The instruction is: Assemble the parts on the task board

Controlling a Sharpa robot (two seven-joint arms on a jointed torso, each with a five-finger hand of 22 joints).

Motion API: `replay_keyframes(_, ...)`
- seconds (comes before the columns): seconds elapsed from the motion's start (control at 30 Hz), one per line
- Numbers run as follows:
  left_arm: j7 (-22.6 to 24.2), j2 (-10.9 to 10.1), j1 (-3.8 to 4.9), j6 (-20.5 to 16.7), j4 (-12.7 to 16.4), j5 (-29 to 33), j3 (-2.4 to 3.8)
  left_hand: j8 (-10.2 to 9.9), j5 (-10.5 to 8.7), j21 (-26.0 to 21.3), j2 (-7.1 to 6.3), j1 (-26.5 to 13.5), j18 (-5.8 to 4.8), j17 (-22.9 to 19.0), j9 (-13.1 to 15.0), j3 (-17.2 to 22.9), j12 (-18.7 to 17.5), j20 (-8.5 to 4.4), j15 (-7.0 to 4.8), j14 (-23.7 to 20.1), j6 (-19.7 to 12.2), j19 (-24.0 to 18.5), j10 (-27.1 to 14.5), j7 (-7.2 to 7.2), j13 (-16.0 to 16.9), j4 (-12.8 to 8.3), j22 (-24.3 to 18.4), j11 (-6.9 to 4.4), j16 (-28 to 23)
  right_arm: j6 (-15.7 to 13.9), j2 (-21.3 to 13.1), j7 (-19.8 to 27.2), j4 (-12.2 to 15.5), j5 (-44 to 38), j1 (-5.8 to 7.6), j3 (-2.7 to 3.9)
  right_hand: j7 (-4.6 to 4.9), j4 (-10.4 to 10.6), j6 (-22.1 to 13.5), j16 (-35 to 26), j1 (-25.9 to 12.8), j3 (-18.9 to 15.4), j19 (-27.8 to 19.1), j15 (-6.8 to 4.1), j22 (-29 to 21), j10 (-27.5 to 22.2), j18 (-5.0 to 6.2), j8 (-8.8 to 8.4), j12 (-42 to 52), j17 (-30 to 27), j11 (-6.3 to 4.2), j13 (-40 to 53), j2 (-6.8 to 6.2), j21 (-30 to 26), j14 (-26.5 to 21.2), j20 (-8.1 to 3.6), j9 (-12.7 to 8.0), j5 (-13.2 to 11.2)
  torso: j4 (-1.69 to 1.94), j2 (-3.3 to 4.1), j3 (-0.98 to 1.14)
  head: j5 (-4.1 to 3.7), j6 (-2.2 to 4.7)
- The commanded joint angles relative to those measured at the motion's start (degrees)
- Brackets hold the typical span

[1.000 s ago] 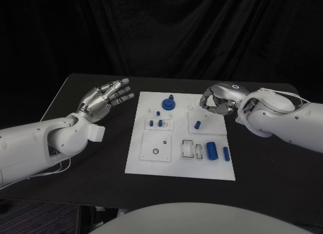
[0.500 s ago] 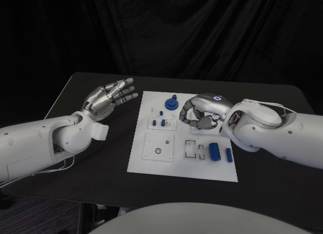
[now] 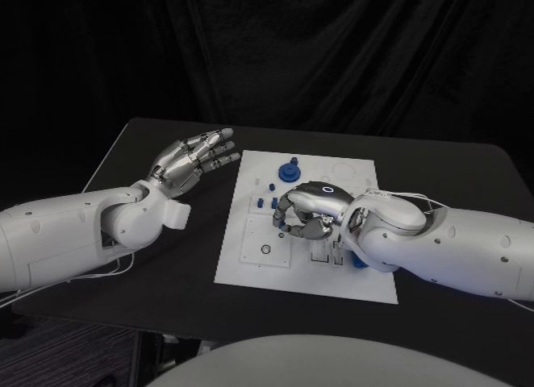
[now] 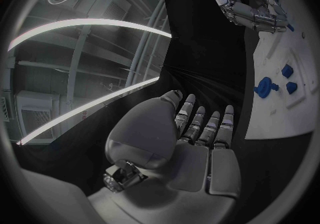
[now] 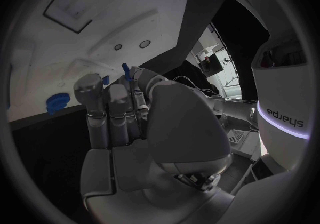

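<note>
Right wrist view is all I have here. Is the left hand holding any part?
Observer: No, the left hand is open and empty, raised beside the task board.
Operator: Over which area of the board is my right hand?
Observer: The right hand is over the board's middle, fingers curled downward.
Operator: Where does the round blue part stand?
Observer: The round blue part stands at the board's far end, apart from that hand.
</note>
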Motion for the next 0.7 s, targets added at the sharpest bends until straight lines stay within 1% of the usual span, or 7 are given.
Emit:
replay_keyframes(0.03, 6.15, 0.02, -0.09, 0.93, 0.14, 0.28, 0.06, 0.3, 0.21, 0.4, 0.16, 0.39, -0.39, 0.1, 0.03, 0.17, 0.29, -0.05, 0.09, 0.55, -0.06, 0.44, 0.15, 0.4, 0.07, -0.27, 0.08, 0.24, 0.27, 1.59, 0.47, 0.28, -0.36, -1.3, -0.63, 0.03, 0.03, -0.08, -0.4, 0.17, 0.16, -0.26, 0.25, 0.03, 5.66, 1.37, 0.0, -0.25, 0.28, -0.06, -0.79, 0.06, -0.46, -0.23, 0.39, -0.05, 0.09, -0.4, 0.13, 0.07, 0.14, 0.17, 0.0)
replay_keyframes(0.17, 6.07, 0.04, -0.1, 0.97, 0.09, 0.28, 0.06, 0.3, 0.21, 0.4, 0.16, 0.39, -0.39, 0.1, 0.03, 0.17, 0.29, -0.05, 0.09, 0.55, -0.06, 0.44, 0.15, 0.4, 0.07, -0.27, 0.08, 0.24, 0.27, 2.29, 0.82, -0.19, -0.73, -1.35, -1.06, 0.03, 0.05, -0.09, -0.61, 0.17, 0.13, -0.31, 0.27, 0.01, 5.64, 1.55, 0.01, -0.44, 0.29, -0.08, -0.81, 0.05, -0.52, -0.26, 0.41, -0.07, 0.07, -0.46, 0.34, 0.09, 0.17, 0.08, 0.0)
replay_keyframes(0.3, 5.95, 0.14, -0.12, 1.09, 0.02, 0.28, 0.06, 0.33, 0.42, 0.45, 0.34, 0.25, -0.55, 0.11, 0.04, 0.39, 0.37, -0.05, 0.3, 0.7, -0.05, 0.6, 0.22, 0.43, 0.07, -0.2, 0.07, 0.3, 0.44, 2.97, 0.98, -0.76, -1.06, -1.38, -1.38, 0.03, 0.06, -0.06, -0.78, 0.04, 0.08, -0.37, 0.26, 0.01, 5.61, 1.75, 0.02, -0.64, 0.28, -0.23, -0.84, 0.02, -0.52, -0.37, 0.36, -0.09, 0.06, -0.64, 0.13, 0.08, 0.14, 0.33, 0.0)
replay_keyframes(0.43, 5.81, 0.31, -0.16, 1.28, -0.11, 0.28, 0.06, 0.34, 0.66, 0.46, 0.5, 0.14, -0.68, 0.09, 0.03, 0.57, 0.33, -0.06, 0.38, 0.68, -0.1, 0.62, 0.21, 0.44, 0.06, -0.11, 0.0, 0.34, 0.47, 3.15, 1.11, -0.98, -1.46, -1.39, -1.63, 0.03, 0.05, -0.09, -0.84, 0.0, 0.13, -0.36, 0.27, -0.01, 5.6, 1.9, 0.02, -0.73, 0.3, -0.27, -0.87, 0.01, -0.5, -0.37, 0.34, -0.1, 0.06, -0.7, -0.03, -0.06, -0.01, 0.5, 0.0)
replay_keyframes(0.53, 5.73, 0.46, -0.2, 1.45, -0.23, 0.28, 0.06, 0.34, 0.81, 0.47, 0.58, 0.1, -0.73, 0.09, 0.03, 0.65, 0.3, -0.06, 0.4, 0.67, -0.11, 0.68, 0.2, 0.46, 0.05, -0.07, 0.02, 0.35, 0.49, 2.88, 1.15, -0.99, -1.74, -1.4, -1.83, 0.04, 0.05, -0.09, -0.84, 0.0, 0.13, -0.36, 0.27, -0.01, 5.6, 1.9, 0.02, -0.73, 0.3, -0.27, -0.87, 0.01, -0.5, -0.37, 0.34, -0.1, 0.06, -0.7, -0.2, -0.1, -0.05, 0.73, 0.0)
replay_keyframes(0.6, 5.67, 0.5, -0.22, 1.54, -0.27, 0.28, 0.06, 0.35, 0.98, 0.47, 0.65, 0.05, -0.79, 0.08, 0.03, 0.77, 0.32, -0.07, 0.42, 0.65, -0.11, 0.69, 0.2, 0.47, 0.05, -0.04, -0.02, 0.37, 0.5, 2.65, 1.15, -0.97, -1.86, -1.39, -1.91, 0.04, 0.04, -0.11, -0.86, -0.04, 0.15, -0.36, 0.25, -0.02, 5.58, 1.96, 0.04, -0.77, 0.31, -0.32, -0.88, 0.01, -0.51, -0.44, 0.32, -0.1, 0.06, -0.72, -0.22, -0.11, -0.03, 0.81, 0.0)
replay_keyframes(0.7, 5.54, 0.5, -0.26, 1.63, -0.32, 0.28, 0.06, 0.35, 0.98, 0.47, 0.65, 0.05, -0.79, 0.08, 0.03, 0.77, 0.32, -0.07, 0.42, 0.65, -0.11, 0.69, 0.2, 0.47, 0.05, -0.04, -0.02, 0.37, 0.5, 2.38, 1.16, -0.97, -2.05, -1.37, -1.99, 0.04, 0.03, -0.15, -0.89, -0.18, 0.18, -0.37, 0.2, -0.04, 5.54, 2.07, 0.07, -0.83, 0.32, -0.46, -0.9, 0.0, -0.54, -0.62, 0.25, -0.11, 0.06, -0.74, -0.1, -0.12, 0.0, 0.8, 0.0)
